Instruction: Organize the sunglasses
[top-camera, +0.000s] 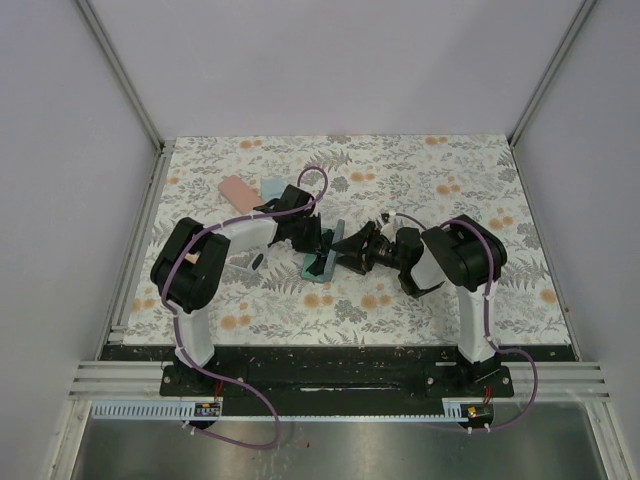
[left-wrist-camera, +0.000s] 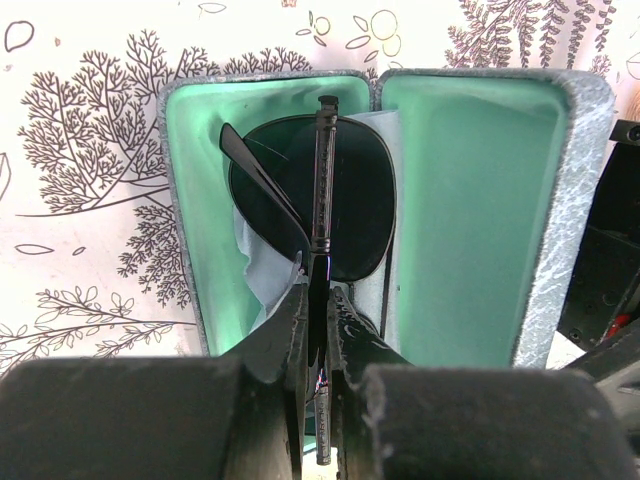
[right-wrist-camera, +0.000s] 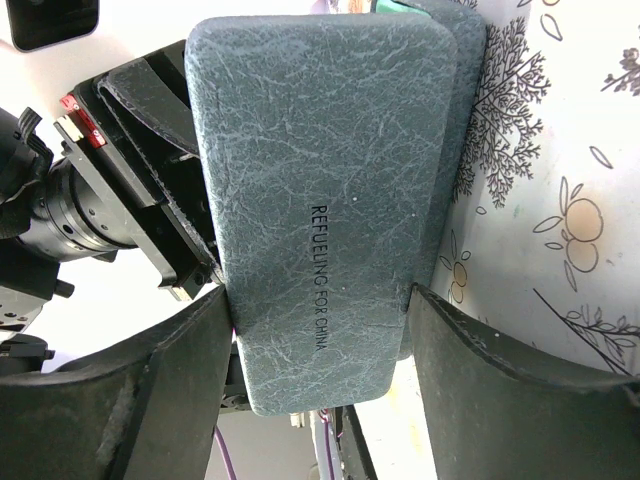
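The grey-blue case (left-wrist-camera: 572, 200) lies open and shows its mint-green lining. The black-framed sunglasses (left-wrist-camera: 300, 180) lie inside it on a light blue cloth (left-wrist-camera: 262, 272). My left gripper (left-wrist-camera: 318, 292) is shut on one thin black temple of this pair, just above the case. My right gripper (right-wrist-camera: 320, 295) has a finger on each long side of the case's raised lid (right-wrist-camera: 320, 150) and holds it. In the top view both grippers, left (top-camera: 314, 243) and right (top-camera: 350, 250), meet over the case (top-camera: 318, 268) at mid-table. The whitish pair (top-camera: 253, 262) lies beside my left arm.
A pink case (top-camera: 238, 190) and a light blue cloth (top-camera: 272, 187) lie at the back left of the floral tablecloth. Metal rails and white walls border the table on the left, right and back. My left arm's wrist shows behind the lid in the right wrist view (right-wrist-camera: 90, 200).
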